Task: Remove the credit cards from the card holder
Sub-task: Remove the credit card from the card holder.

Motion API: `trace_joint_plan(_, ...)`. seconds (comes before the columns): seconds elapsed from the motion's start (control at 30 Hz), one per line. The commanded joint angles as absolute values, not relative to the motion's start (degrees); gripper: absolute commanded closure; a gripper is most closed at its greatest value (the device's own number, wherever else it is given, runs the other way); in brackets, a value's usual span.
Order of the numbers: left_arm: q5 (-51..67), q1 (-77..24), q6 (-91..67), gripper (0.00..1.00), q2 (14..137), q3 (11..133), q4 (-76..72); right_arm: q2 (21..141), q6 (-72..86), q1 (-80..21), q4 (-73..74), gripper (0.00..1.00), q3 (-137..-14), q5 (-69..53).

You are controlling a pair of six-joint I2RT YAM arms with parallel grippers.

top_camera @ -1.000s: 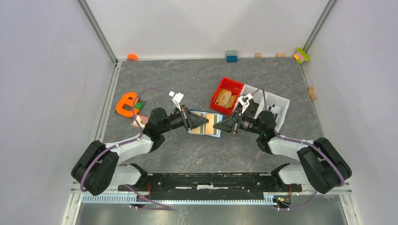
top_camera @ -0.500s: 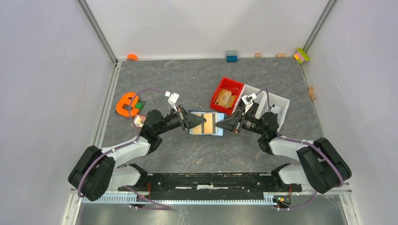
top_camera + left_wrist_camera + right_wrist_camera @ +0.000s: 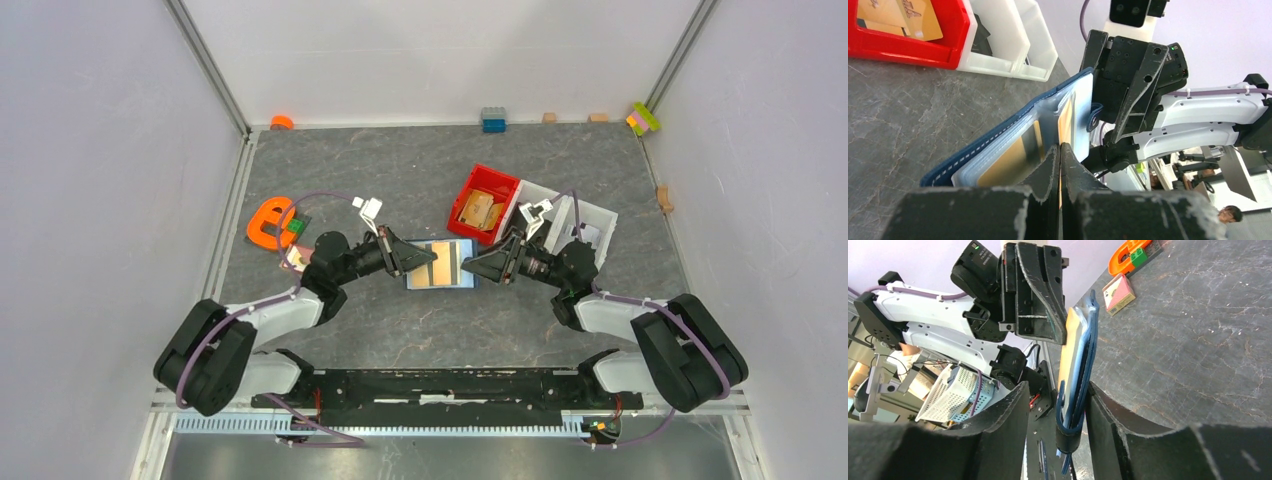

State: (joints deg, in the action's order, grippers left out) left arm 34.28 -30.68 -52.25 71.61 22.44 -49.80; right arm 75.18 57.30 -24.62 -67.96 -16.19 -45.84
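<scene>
The card holder [image 3: 458, 264] lies open at mid-table between my grippers, navy outside with light blue pockets. A tan credit card [image 3: 441, 262] shows in it. In the left wrist view the holder [image 3: 998, 136] is raised off the table and cards sit in its pockets [image 3: 1008, 162]. My left gripper [image 3: 428, 262] [image 3: 1060, 149] is shut on the edge of one tan card [image 3: 1065, 117]. My right gripper [image 3: 470, 267] [image 3: 1058, 405] is open, its jaws either side of the holder's snap-tab edge [image 3: 1082, 365]. One finger [image 3: 1108, 412] touches it and the other stands apart.
A red tray [image 3: 503, 179] with tan cards [image 3: 478, 208] and a white tray [image 3: 603, 214] stand just behind the right gripper. An orange piece [image 3: 265, 222] and a small pink box [image 3: 295, 258] lie left of the left arm. Small blocks line the back wall.
The card holder has turned from skewed to square with the table. The left gripper has drawn back a little to the left, and more of the tan card shows.
</scene>
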Motion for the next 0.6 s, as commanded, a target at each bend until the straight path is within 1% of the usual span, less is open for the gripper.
trace_joint_plan(0.0, 39.0, -30.3, -57.1, 0.98, 75.7, 24.4, -58.9, 75.4, 56.8, -24.7, -72.3, 0.49, -16.3, -46.6)
trace_joint_plan(0.2, 41.0, -30.7, -60.5, 0.98, 79.0, 24.4, -65.5, 75.8, 52.5, -27.0, -66.2, 0.48, -18.2, -45.2)
trace_joint_plan(0.33, 41.7, -31.1, -61.3, 0.98, 79.6, 24.7, -67.0, 76.7, 51.5, -27.9, -64.9, 0.54, -18.8, -44.8)
trace_joint_plan(0.47, 42.4, -31.5, -62.0, 0.98, 80.5, 25.2, -67.7, 77.2, 50.9, -28.4, -64.1, 0.58, -19.1, -44.5)
trace_joint_plan(0.57, 42.7, -31.7, -62.4, 0.98, 81.0, 25.5, -67.9, 77.2, 50.1, -28.7, -62.9, 0.64, -19.4, -44.3)
